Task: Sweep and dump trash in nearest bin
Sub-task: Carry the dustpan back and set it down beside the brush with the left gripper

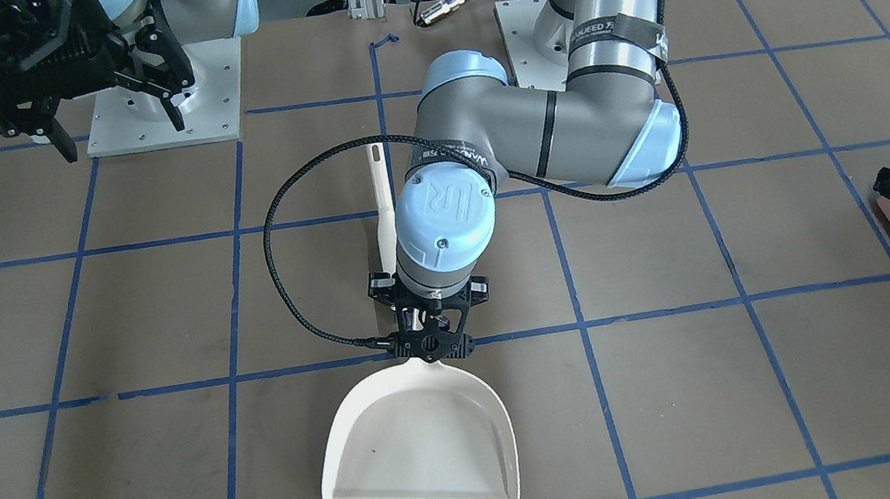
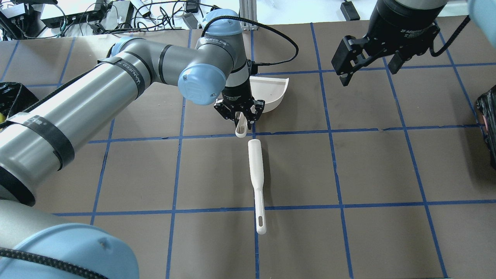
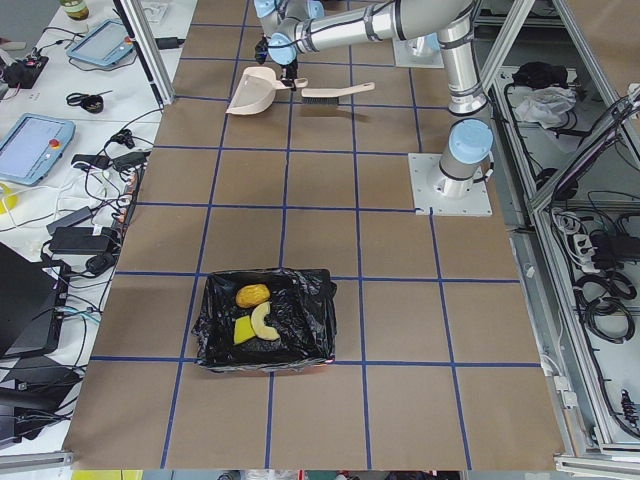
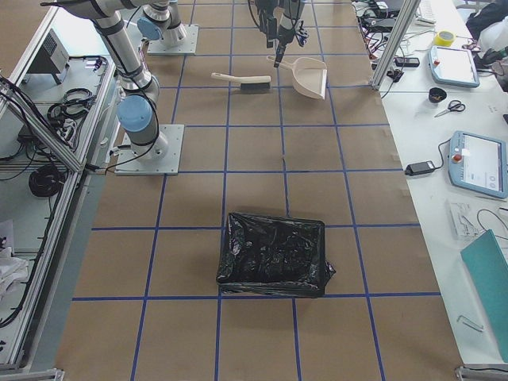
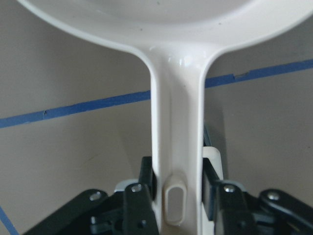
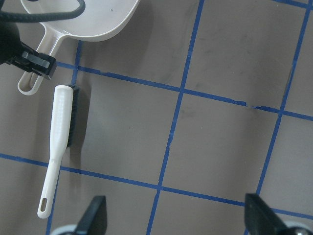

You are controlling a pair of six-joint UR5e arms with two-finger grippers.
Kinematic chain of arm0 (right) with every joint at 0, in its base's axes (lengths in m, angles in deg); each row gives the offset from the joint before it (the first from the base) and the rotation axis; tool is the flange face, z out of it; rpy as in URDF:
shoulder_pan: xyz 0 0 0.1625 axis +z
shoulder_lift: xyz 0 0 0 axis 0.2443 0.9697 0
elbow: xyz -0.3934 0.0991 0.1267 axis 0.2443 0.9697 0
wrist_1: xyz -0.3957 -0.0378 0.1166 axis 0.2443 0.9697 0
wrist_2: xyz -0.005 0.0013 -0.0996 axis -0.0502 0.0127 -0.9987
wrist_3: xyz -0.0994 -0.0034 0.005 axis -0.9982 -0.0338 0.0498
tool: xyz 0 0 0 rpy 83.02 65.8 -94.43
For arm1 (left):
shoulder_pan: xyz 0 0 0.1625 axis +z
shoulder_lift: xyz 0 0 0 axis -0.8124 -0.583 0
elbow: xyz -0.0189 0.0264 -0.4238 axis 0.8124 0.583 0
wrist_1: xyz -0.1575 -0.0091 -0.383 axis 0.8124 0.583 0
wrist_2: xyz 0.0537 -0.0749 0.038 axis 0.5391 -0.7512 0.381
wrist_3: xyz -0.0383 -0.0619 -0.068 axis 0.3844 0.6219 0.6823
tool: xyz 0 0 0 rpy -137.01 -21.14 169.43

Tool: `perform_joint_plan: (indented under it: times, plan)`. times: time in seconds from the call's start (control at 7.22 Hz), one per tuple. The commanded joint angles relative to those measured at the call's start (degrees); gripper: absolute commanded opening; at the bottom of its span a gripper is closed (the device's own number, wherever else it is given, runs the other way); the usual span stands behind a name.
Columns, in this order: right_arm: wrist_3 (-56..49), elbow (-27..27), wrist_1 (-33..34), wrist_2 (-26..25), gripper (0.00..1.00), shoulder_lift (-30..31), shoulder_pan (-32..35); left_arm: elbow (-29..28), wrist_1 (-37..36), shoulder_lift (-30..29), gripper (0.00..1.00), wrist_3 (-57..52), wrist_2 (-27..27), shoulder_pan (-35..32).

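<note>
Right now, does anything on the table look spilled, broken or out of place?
Nothing stands out. The dustpan is held off the table and empty, its handle in the left gripper. The brush lies flat near it. All three trash pieces sit inside the bin; I see none on the table.

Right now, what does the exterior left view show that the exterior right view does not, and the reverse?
Only exterior left: the potato-like lump, the curved pastry piece and the yellow-green wedge lying inside a black-lined bin. Only exterior right: a second bin, also black-lined, with no pieces visible in it. Both: the dustpan with the left arm over its handle, and the brush beside it.
</note>
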State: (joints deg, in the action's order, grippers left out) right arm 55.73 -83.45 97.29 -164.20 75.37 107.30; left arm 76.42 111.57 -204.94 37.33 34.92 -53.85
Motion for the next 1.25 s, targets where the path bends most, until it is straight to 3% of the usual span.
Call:
perform_joint_plan:
  times: [0.0,1.11]
  plan:
    - [-0.08,0.0,-0.17,0.0,1.0,0.0,0.01,0.0,-1.07,-0.56,0.0,0.68,-0.21,-0.27]
    - [-0.7,-0.26,0.0,0.09,1.0,0.0,0.01,0.09,-3.27,-2.14,0.0,4.98,-1.6,-1.94]
